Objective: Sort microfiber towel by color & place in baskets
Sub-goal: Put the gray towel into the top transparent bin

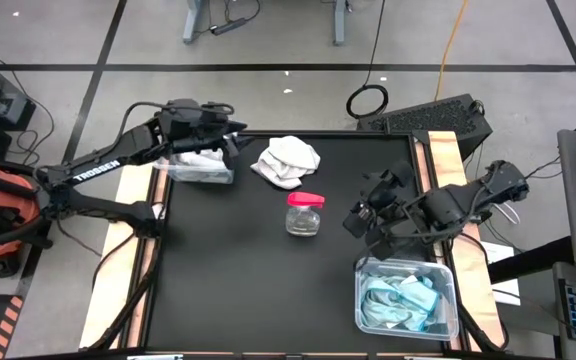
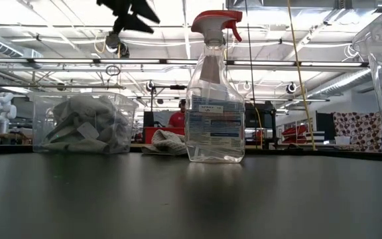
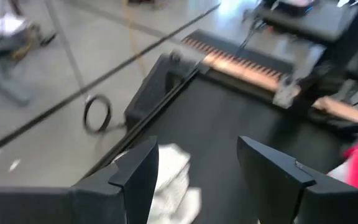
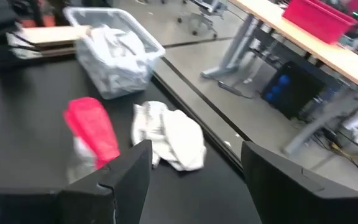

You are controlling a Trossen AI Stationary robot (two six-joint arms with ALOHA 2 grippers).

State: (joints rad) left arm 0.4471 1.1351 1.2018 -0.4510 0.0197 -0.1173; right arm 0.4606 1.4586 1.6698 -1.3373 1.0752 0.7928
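A crumpled white towel was seen lying loose on the black table, near its far edge, in the high view. The left gripper was held above the far-left bin, its fingers spread apart with nothing between them; the white towel lay at about four o'clock from it, close by but not touched. That bin was filled with white-grey cloths. The right gripper was positioned over the table's right half, likewise open and empty, with the white towel well apart at about ten o'clock. Just beside it, at about five o'clock, the near-right bin was found holding light blue towels. A clear spray bottle with a red top was stood between the two grippers.
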